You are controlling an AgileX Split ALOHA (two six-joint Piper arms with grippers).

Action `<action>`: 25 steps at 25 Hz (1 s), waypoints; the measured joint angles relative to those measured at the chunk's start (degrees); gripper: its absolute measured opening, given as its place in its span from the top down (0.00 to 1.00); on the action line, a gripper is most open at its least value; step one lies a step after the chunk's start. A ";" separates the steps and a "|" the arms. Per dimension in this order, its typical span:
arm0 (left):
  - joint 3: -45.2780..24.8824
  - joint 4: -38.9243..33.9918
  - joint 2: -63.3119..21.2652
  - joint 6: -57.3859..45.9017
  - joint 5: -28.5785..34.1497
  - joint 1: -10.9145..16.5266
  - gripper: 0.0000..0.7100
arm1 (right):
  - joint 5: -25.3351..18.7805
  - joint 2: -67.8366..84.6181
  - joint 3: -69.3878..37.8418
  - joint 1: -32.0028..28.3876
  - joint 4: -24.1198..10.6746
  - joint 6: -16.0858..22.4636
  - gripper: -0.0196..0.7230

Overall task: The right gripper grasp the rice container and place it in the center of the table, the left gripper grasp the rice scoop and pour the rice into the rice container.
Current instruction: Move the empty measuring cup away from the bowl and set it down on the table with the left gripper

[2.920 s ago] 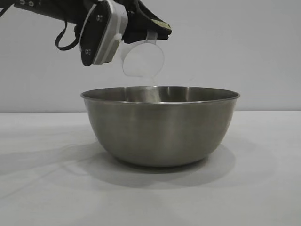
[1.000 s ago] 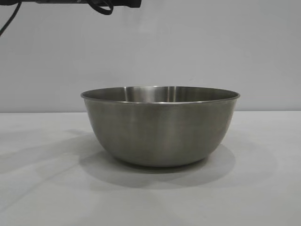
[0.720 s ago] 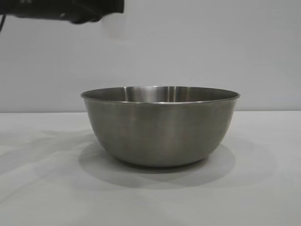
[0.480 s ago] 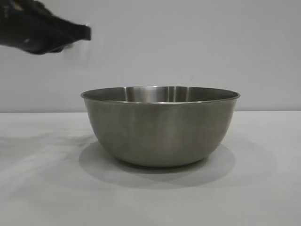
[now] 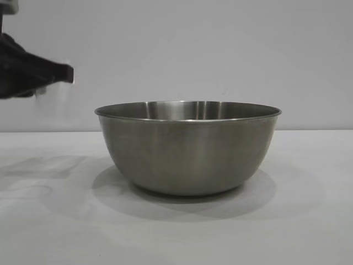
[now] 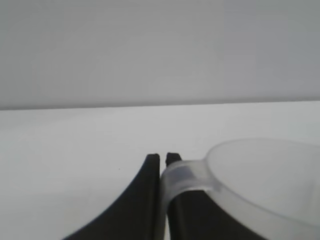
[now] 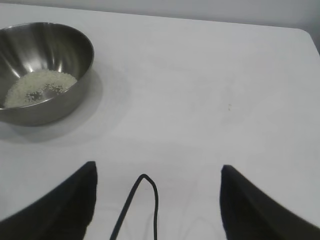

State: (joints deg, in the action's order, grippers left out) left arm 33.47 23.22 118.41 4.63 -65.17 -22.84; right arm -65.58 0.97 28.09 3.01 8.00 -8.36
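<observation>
Your left gripper [image 6: 163, 159], the black two-fingered claw, has its tapered fingers [image 6: 145, 200] pressed together on the handle of the rice scoop [image 6: 265, 185], a small translucent clear plastic measuring cup; the handle loops over the fingertips and the cup's open rim sits just beside them. From the outside camera you see that left gripper [image 5: 69, 74] as a dark blur at the left edge, up in the air, above rim level and well to the left of the rice container [image 5: 187, 149], not touching it.

That large round brushed stainless-steel bowl stands upright on the table [image 5: 309, 221], the flat white, faintly marbled top, with its thin rolled rim level. In the right wrist view the rice container [image 7: 75, 75] holds the rice [image 7: 40, 87], a small heap of off-white grains lying on the bowl's floor (whether any grains remain in the cup cannot be told).

Your right gripper [image 7: 157, 200] is parked with its black fingers [image 7: 70, 205] spread wide and nothing between them but bare table and a thin black cable [image 7: 145, 200]; the bowl lies well apart from it.
</observation>
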 joint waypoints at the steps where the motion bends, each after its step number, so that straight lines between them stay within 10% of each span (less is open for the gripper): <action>1: 0.00 0.00 0.50 0.00 0.00 0.00 1.00 | 0.00 0.00 0.00 0.00 0.00 0.00 0.37; 10: 0.00 0.13 3.34 0.00 0.00 0.00 1.00 | 0.00 0.00 0.00 0.00 0.00 0.00 0.37; 18: -3.21 0.46 3.62 0.00 0.00 0.00 0.59 | 0.00 0.00 0.00 0.00 0.00 0.00 0.37; 25: -11.71 -1.43 -1.19 0.00 0.00 0.00 0.58 | 0.00 0.00 0.00 0.00 0.00 0.00 0.37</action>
State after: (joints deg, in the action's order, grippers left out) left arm 21.76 21.79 117.22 4.63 -65.17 -22.84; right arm -65.58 0.97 28.09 3.01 8.00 -8.36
